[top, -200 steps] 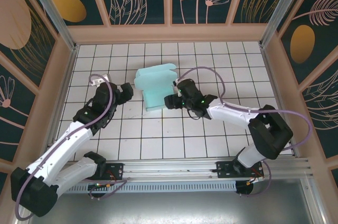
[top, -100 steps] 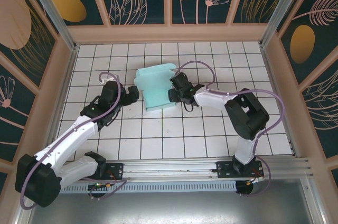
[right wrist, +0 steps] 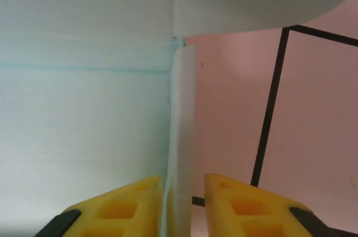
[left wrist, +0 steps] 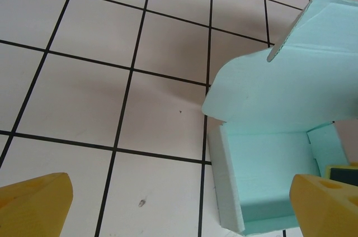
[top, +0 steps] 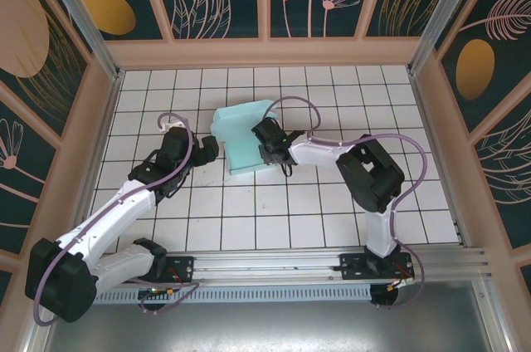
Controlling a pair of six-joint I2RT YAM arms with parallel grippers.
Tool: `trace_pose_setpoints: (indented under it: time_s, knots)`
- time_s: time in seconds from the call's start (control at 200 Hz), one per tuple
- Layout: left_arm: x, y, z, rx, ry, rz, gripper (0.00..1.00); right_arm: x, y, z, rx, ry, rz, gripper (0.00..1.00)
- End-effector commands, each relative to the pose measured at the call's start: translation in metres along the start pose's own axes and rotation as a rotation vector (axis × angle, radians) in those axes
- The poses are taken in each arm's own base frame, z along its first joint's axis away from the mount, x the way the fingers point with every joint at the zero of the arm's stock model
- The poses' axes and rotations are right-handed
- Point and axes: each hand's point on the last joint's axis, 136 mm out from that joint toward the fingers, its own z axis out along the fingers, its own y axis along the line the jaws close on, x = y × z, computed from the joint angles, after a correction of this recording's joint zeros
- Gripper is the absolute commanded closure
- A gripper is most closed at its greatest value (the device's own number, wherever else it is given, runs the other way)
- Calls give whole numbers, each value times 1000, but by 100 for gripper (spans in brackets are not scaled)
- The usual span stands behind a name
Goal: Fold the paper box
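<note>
The paper box (top: 241, 143) is pale teal card, partly folded, lying mid-table with its walls up and a rounded flap standing at the far side. My right gripper (top: 265, 143) is at its right wall. In the right wrist view that gripper (right wrist: 183, 184) has its jaws drawn narrow around the upright wall (right wrist: 182, 125); the left finger (right wrist: 128, 200) touches it, with a thin sliver left at the right one. My left gripper (top: 209, 149) hovers just left of the box, open wide. Its view shows the box (left wrist: 274, 164) ahead and right, with bare tile between its fingers (left wrist: 39, 206).
The white tiled floor (top: 274, 219) is fenced by a wooden frame (top: 265, 51) at the back and both sides. A metal rail (top: 274, 267) with the arm bases runs along the near edge. The right arm's cable (top: 299, 103) loops over the tiles behind the box.
My right gripper has moved left onto the box's right wall and its jaws have drawn in around it. The left gripper has crept a little closer to the box, still open.
</note>
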Motion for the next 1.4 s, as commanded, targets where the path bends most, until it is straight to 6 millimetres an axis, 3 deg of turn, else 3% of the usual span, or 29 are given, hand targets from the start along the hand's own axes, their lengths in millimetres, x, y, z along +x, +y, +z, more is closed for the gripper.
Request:
trace_pose_setpoints:
  time_s: [0.0, 0.335, 0.425, 0.521, 0.691, 1.046, 1.121, 1.226, 1.271, 1.341, 1.391]
  knots:
    - [-5, 3, 1, -17, -22, 13, 1, 5, -8, -1, 57, 55, -17, 73]
    - [-6, 8, -1, -40, -32, 5, 1, 20, -1, 9, 1, 187, -51, 69]
    - [-5, 8, -1, -40, -29, 4, 1, 22, -1, 11, 11, 210, -57, 78]
    - [-5, 9, -2, -41, -32, 4, 1, 24, -5, 14, 43, 226, -65, 100]
    - [-5, 9, -2, -41, -32, 5, 1, 30, -12, 20, 110, 251, -76, 100]
    - [-4, 10, -1, -43, -32, 12, 1, 71, -32, 49, 305, 348, -149, 100]
    - [-3, 10, 0, -44, -31, 13, 1, 68, -29, 46, 299, 333, -143, 100]
    - [-3, 10, 0, -41, -32, 10, 1, 43, -18, 26, 220, 247, -91, 100]
    - [-5, 8, -1, -37, -34, 3, 1, 29, -15, 15, 187, 202, -61, 90]
    - [-9, 5, -2, -21, -46, -13, 1, 9, -9, -4, 116, 131, -23, 62]
    - [-12, 1, -3, -3, -56, -19, 1, -3, -5, -19, 56, 80, 1, 48]
